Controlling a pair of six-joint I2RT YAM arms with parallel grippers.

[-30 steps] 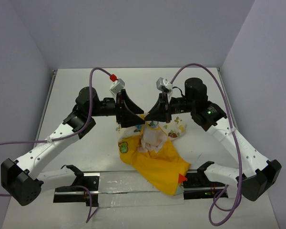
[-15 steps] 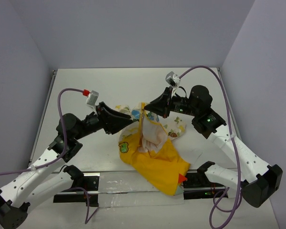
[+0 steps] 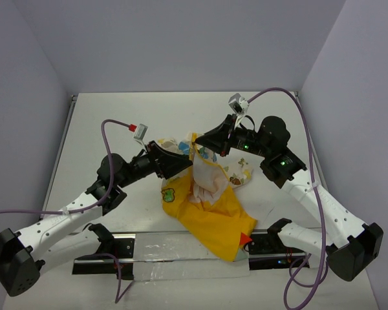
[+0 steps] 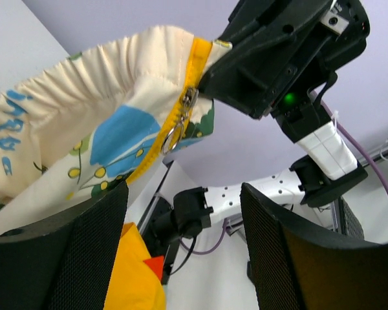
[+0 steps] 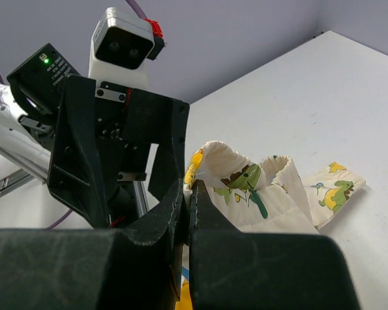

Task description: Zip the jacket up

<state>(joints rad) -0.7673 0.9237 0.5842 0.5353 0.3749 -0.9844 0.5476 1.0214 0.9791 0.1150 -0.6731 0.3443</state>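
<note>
The jacket point(image 3: 213, 219) lies mid-table, yellow with a green patch point(image 3: 170, 196) and a red tip point(image 3: 247, 240). Its cream cartoon-print lining point(image 3: 210, 177) is pulled up. My right gripper point(image 3: 198, 144) is shut on the jacket's upper edge by the yellow zipper tape and holds it raised; its jaws pinch the cloth in the right wrist view point(image 5: 189, 188). My left gripper point(image 3: 183, 163) is open and empty, just left of the raised edge. In the left wrist view the metal zipper pull point(image 4: 180, 123) hangs on the yellow tape above the left gripper point(image 4: 181, 194).
A black rail with a clear plastic sheet point(image 3: 174, 248) runs along the near edge, under the jacket's hem. Purple cables point(image 3: 116, 126) loop above both arms. Grey walls close the table on three sides.
The left arm first swung back to the left, away from the jacket, then came forward again to the raised edge. The right gripper lifted the held edge slightly higher.
</note>
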